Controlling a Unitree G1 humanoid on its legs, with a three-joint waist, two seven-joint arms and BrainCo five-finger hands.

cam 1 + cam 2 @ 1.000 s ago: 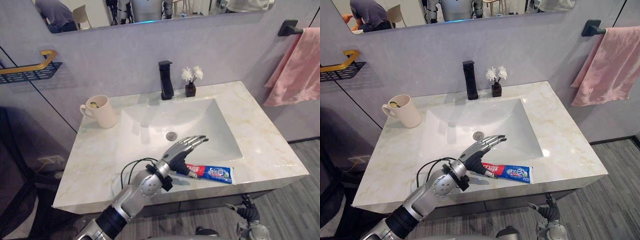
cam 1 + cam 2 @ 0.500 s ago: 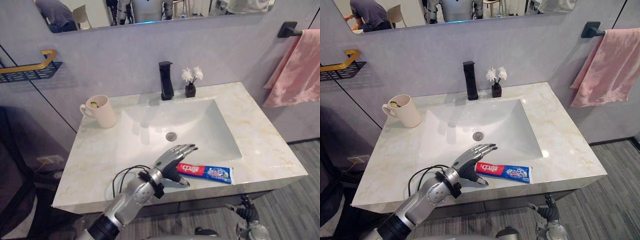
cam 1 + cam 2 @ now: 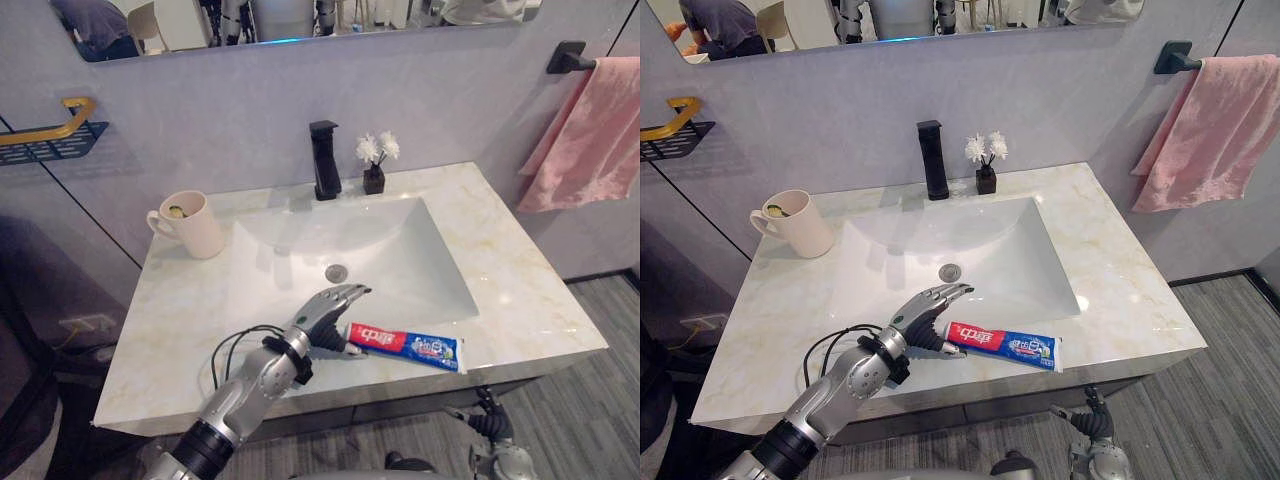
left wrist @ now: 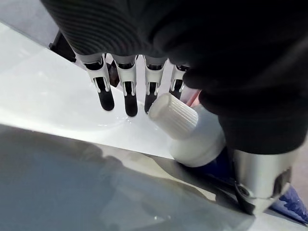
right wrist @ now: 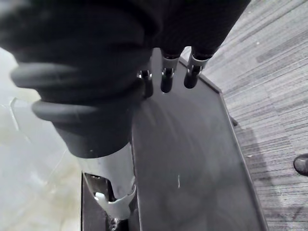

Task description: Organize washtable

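Left hand point(image 3: 325, 318) at the cap end of the toothpaste tube point(image 3: 405, 344), lower centre of the eye views.

The tube lies flat on the front strip of the washtable point(image 3: 540, 300), between the basin point(image 3: 380, 250) and the front edge, and close to both.

Likely failures:
- A closing thumb that pushes rather than pinches could slide the tube over the smooth marble, off the front edge or down into the basin.
- A grip taken only at the cap would probably let the long soft body sag or swing.
- Hard pressure on the body could deform it.

The mug point(image 3: 195, 222) at upper left, presumably a home for the tube, stands well apart, so a weak hold would have a long carry in which to fail.

In the left wrist view the fingers point(image 4: 105, 94) reach out nearly straight above the white ribbed cap point(image 4: 173, 115), and the thumb point(image 4: 260, 178) sits against the tube's shoulder on the other side. The hand brackets the cap end, spread and not yet clenched, so nothing is grasped.

The right hand point(image 3: 495, 435) hangs at lower right, below the counter. It is open and empty.
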